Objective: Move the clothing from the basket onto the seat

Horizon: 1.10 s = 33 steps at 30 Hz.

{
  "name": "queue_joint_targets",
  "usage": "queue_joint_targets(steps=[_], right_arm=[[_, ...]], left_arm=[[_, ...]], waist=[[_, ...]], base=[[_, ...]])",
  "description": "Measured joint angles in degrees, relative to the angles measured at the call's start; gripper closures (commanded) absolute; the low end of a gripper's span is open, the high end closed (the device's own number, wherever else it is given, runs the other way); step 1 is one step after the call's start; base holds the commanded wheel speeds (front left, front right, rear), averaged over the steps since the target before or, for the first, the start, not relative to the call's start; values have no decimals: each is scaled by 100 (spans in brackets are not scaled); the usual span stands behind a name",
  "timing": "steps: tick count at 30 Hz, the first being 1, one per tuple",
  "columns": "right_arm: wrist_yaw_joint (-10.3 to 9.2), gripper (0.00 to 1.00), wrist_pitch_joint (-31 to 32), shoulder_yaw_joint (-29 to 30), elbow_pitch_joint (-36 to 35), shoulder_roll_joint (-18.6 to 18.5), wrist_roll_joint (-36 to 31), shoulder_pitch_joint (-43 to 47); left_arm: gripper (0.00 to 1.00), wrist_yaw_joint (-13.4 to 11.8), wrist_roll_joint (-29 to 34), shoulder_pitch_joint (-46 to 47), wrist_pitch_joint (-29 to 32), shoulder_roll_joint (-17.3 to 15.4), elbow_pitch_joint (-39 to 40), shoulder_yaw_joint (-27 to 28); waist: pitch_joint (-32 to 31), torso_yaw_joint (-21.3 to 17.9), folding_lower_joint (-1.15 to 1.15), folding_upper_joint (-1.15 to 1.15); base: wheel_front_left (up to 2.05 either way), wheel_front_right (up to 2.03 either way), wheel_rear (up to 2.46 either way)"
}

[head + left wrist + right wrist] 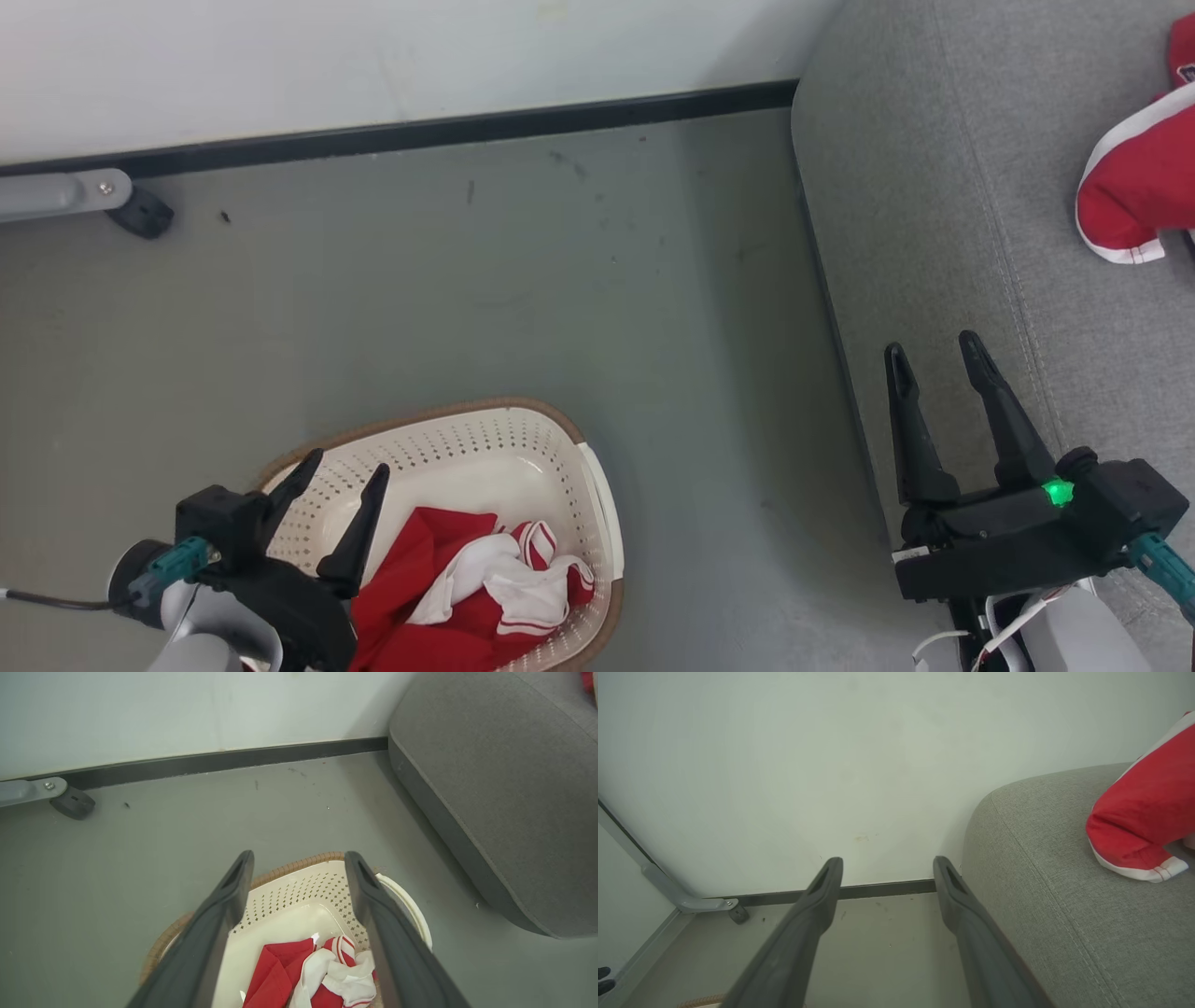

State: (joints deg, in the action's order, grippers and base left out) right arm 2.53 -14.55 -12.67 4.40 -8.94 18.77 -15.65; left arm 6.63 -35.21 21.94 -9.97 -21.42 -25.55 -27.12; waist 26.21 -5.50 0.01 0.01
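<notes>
Both hands spread and holding nothing; clothing split between basket and seat.

The left hand [347,465] has its fingers wide apart and hangs over the left part of the basket [485,434], tips pointing at the far perforated wall. The red-and-white clothing [467,579] lies bunched on the basket bottom, just right of that hand's right finger; cannot tell whether they touch. The right hand [934,347] has its fingers apart too and sits over the left edge of the grey seat [934,187], tips pointing toward the wall [373,56]. A red garment [1134,187] with white trim lies on the seat cushion, ahead of the right hand and to its right, well apart from it. The basket stands on the grey floor [560,280], to the left of the right hand and near the seat's side, not touching it.
</notes>
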Motion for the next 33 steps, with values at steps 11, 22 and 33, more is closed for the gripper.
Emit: queue_joint_targets(steps=[11,22,33], right_arm=[[51,0,-15,103,-255,-63,-178,-380],[86,0,-16,70,-376,35,-328,-612],[110,0,-16,44,-485,97,-468,-761]], left_arm=[[0,51,35,608,294,-8,-734,-347],[0,87,35,961,581,27,-1447,-690],[0,88,104,1358,869,14,-1922,-1169]], waist=[[714,-156,0,0],[1361,-366,0,0],[1896,-608,0,0]], base=[[0,0,0],[0,0,0],[0,0,0]])
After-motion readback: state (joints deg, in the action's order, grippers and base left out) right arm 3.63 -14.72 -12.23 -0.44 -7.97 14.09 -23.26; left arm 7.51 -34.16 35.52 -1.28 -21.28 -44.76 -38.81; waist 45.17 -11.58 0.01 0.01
